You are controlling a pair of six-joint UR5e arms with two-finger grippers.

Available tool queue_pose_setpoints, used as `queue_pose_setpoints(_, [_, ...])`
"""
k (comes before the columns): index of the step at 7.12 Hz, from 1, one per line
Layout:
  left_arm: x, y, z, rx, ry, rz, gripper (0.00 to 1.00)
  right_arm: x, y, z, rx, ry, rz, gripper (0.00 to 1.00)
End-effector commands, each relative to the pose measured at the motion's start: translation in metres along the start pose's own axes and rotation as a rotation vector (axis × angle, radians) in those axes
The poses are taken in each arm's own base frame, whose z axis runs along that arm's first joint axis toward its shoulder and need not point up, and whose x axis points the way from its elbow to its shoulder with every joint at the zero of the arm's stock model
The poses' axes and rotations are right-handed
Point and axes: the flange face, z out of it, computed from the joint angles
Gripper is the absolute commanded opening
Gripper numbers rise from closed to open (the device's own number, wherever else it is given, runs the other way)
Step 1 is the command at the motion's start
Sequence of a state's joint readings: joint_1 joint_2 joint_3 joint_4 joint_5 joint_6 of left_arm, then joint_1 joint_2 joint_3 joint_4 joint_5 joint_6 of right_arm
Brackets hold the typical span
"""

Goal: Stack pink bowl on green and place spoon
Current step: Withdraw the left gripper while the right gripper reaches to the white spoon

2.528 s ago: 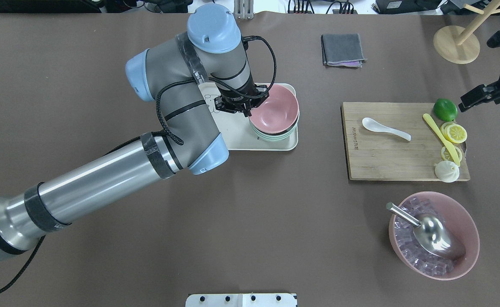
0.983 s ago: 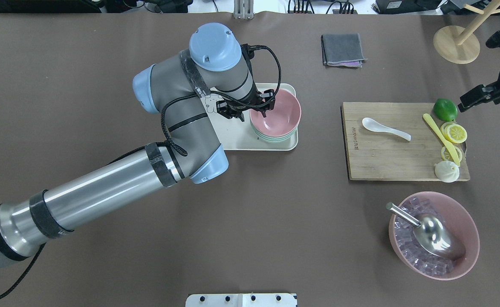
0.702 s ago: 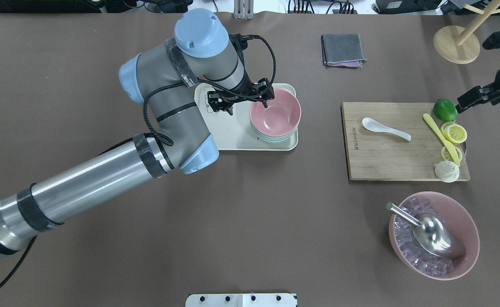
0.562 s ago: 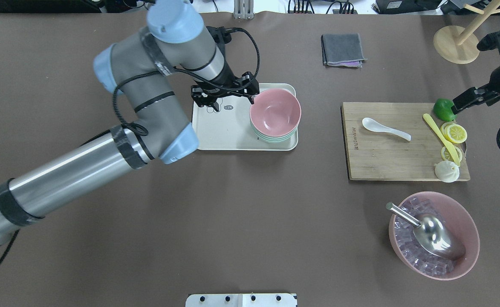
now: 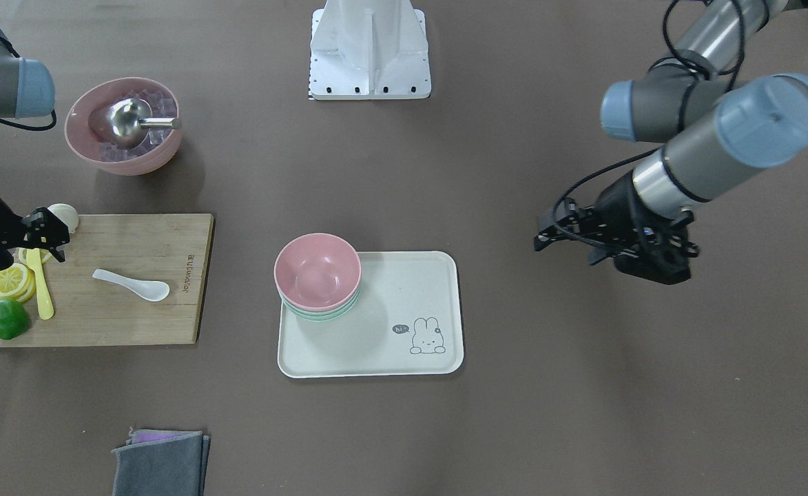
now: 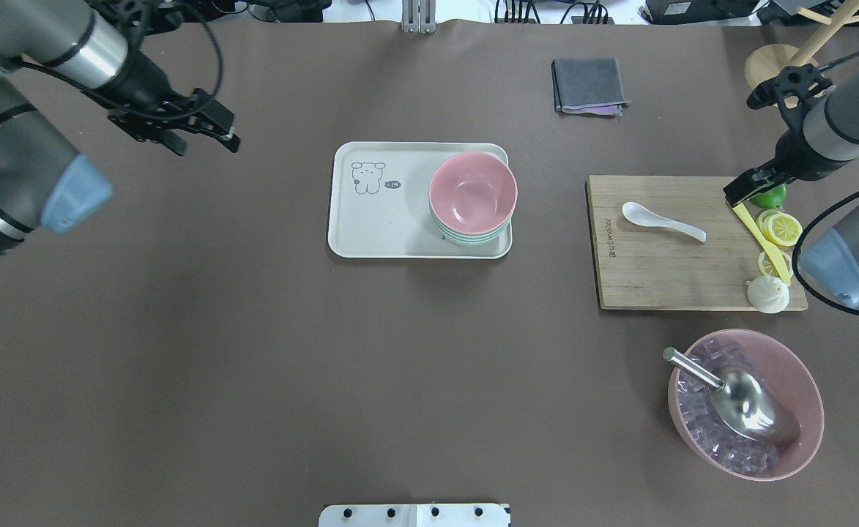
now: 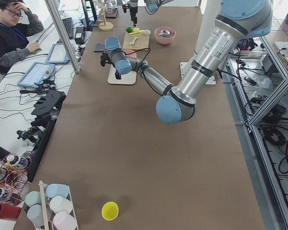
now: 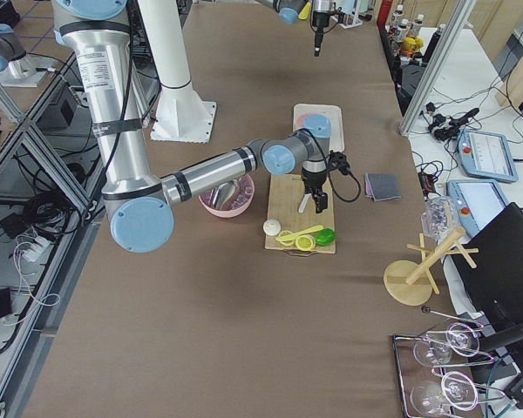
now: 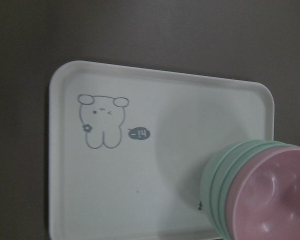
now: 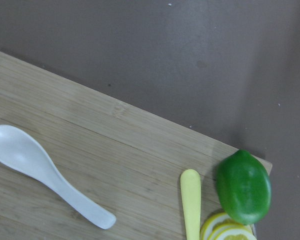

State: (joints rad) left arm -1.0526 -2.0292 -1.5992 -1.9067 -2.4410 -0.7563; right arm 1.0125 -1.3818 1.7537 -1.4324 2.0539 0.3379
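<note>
Right, pink bowl [image 6: 471, 192] sits nested on the green bowls [image 6: 469, 238], upright, at the right end of the tray [image 6: 385, 234], mid-desk twd the far edge. Nothing is touching it. L gripper [image 6: 208, 146] hangs over bare desk well apart from the tray, out twd the far left corner, jaws apart, holding nothing. Its wrist cam looks down on the tray: cartoon [image 9: 102, 122] at upper left, stacked bowls at lower right.

Spoon [image 6: 662, 222]: white, lying flat on the board [image 6: 656, 278] twd the desk's right end, scoop end pointing at the tray, handle twd the board's right side. Not picked up yet. R gripper [image 6: 740, 192] hovers over the board's far right corner, just beside the lime [image 10: 243, 187], apart from the spoon. Its jaws: apart, holding nothing. R wrist cam has the spoon lower left, lime lower right.

Along the board's right edge: yellow knife [image 6: 760, 241], lemon slices [image 6: 782, 228], white bun [image 6: 767, 295] at the near corner. Twd the desk's near right corner, ice bowl [image 6: 813, 410] w/ a metal scoop [image 6: 748, 402] in it. Grey cloth [image 6: 589, 86] by the far edge, wooden stand [image 6: 784, 77] at the far right corner.
</note>
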Motion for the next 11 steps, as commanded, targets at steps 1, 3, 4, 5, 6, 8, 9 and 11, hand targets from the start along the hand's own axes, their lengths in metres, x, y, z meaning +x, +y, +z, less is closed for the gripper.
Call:
queue_pose_setpoints(1, [-0.146,0.04,-0.041,0.002,-0.07,0.148,0.98,-0.042,-0.001,0.013,0.044,-0.037,-0.109,1.0])
queue_pose_setpoints(3, [-0.243,0.082,-0.077,0.006,-0.121,0.243,0.99,-0.067,-0.01,0.032,0.048,-0.06,-0.239,0.99])
queue_pose_setpoints(4, [-0.251,0.088,-0.079,0.005,-0.125,0.235,0.99,-0.063,-0.014,0.046,0.028,-0.052,-0.315,0.98])
queue_pose_setpoints(5, [-0.251,0.088,-0.079,0.005,-0.125,0.235,0.99,-0.06,-0.016,0.054,0.033,-0.053,-0.41,0.98])
queue_pose_setpoints(6, [-0.251,0.088,-0.079,0.004,-0.125,0.233,0.99,-0.055,-0.015,0.058,0.037,-0.052,-0.51,0.94])
queue_pose_setpoints(8, [-0.252,0.089,-0.079,0.003,-0.126,0.232,0.99,-0.052,-0.013,0.066,0.021,-0.055,-0.538,0.71])
queue_pose_setpoints(9, [-0.252,0.089,-0.079,0.004,-0.125,0.233,0.99,-0.051,-0.013,0.068,0.015,-0.054,-0.534,0.57])
queue_pose_setpoints(11, [-0.253,0.09,-0.079,0.002,-0.127,0.23,0.99,-0.049,-0.012,0.072,0.008,-0.053,-0.529,0.51])
